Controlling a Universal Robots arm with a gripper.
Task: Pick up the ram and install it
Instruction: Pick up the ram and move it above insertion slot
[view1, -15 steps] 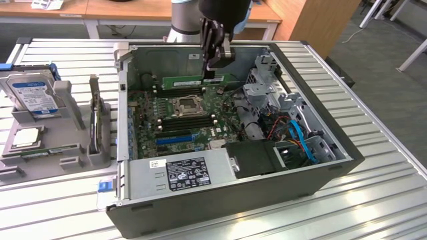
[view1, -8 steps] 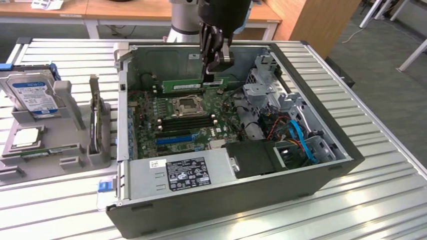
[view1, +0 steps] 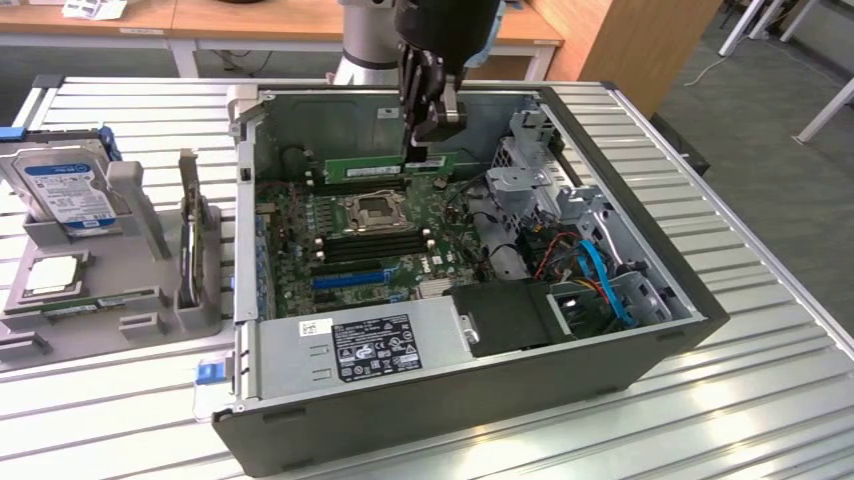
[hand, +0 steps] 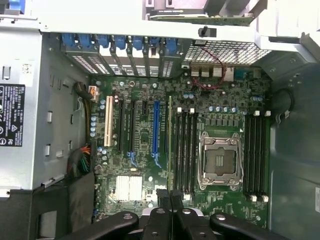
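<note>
Claw (view1: 430, 148) pinched narrow on ram (view1: 380, 168), gripping toward its end on exterior view's right. Ram held level, on edge, over motherboard (view1: 360, 235) inside open computer case (view1: 534, 380) on worktop (view1: 747, 330). In wrist view, ram edge-on just beside black memory slots (hand: 184, 150), near processor socket (hand: 220, 160).

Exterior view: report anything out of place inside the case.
Nothing damaged or spilled. The ram sits clamped in the hand above the board, in no slot yet, and the processor socket is empty.
</note>
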